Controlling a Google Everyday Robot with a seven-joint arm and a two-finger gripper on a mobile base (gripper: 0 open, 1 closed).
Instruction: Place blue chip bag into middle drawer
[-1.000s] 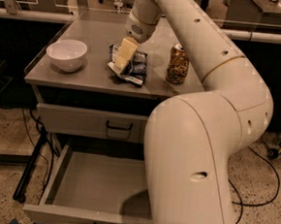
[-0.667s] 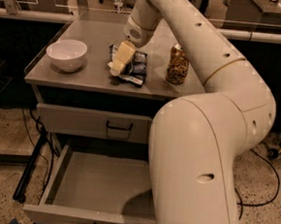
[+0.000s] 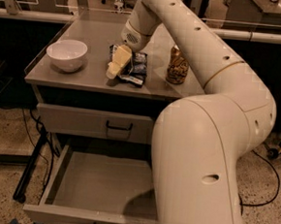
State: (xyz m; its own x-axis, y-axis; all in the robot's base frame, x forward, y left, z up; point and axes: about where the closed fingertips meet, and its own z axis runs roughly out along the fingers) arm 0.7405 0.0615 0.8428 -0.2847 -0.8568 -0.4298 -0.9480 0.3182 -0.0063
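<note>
The blue chip bag (image 3: 137, 68) lies crumpled on the grey cabinet top (image 3: 93, 35), between the bowl and the can. My gripper (image 3: 116, 66), pale yellow at its tip, hangs from the white arm and points down at the bag's left edge, touching or just over it. The middle drawer (image 3: 98, 186) is pulled out wide below, with a bare flat grey floor. My arm's big white lower link hides the drawer's right part.
A white bowl (image 3: 66, 54) stands at the left of the cabinet top. A gold-brown drink can (image 3: 177, 66) stands right of the bag. The upper grey drawer (image 3: 76, 121) with its black handle (image 3: 119, 127) is closed. Cables lie on the floor at left.
My gripper has come down and a little toward the front left, onto the bag's left edge. Bag, bowl and can have not moved.
</note>
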